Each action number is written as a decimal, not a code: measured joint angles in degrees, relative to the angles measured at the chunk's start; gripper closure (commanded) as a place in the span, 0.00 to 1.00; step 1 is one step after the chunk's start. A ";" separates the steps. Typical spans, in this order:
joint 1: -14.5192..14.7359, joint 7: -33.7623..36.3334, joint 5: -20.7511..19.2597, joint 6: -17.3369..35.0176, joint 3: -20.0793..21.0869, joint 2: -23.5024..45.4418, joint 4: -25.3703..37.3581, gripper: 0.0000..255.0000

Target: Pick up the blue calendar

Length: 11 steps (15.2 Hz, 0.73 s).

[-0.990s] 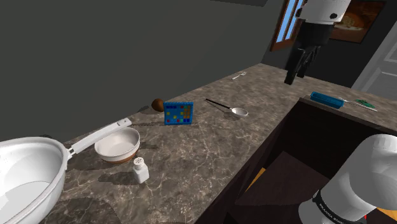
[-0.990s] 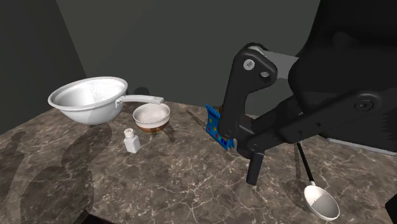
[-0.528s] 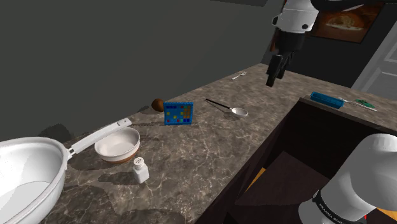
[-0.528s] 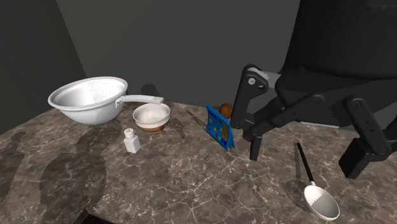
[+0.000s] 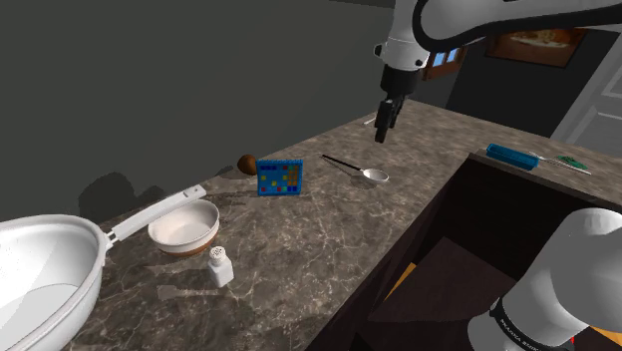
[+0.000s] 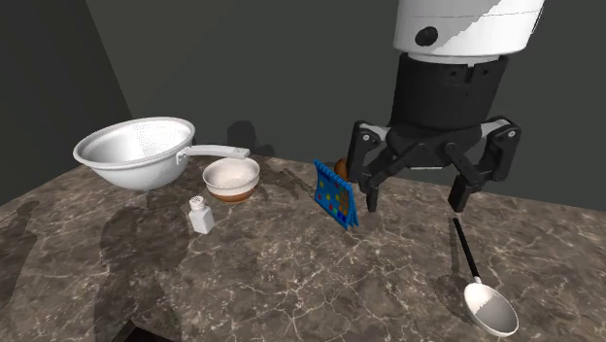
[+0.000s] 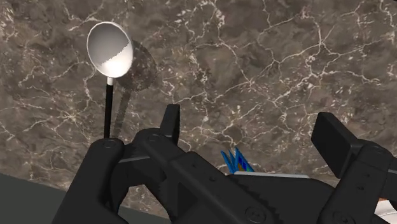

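I count one calendar (image 5: pixel 280 176), one spoon (image 5: pixel 356 168), one bowl (image 5: pixel 184 224), one pan (image 5: pixel 45 274), one shaker (image 5: pixel 220 266) | calendar stands upright on the surface (image 5: pixel 299 249) between bowl and spoon, grid face toward the shoulder camera, long side level | tool (image 6: pixel 415 204) spread wide, empty, touching nothing, hanging above the spoon's handle beside the calendar
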 measured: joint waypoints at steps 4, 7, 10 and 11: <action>1.35 -4.05 -0.50 4.72 0.36 8.19 4.27 0.00; 2.31 -6.88 -0.86 7.45 0.90 13.58 7.50 0.00; 3.09 -9.82 -1.35 10.24 1.45 19.47 11.13 0.00; 3.33 -10.82 -1.50 10.69 1.65 20.71 12.12 0.00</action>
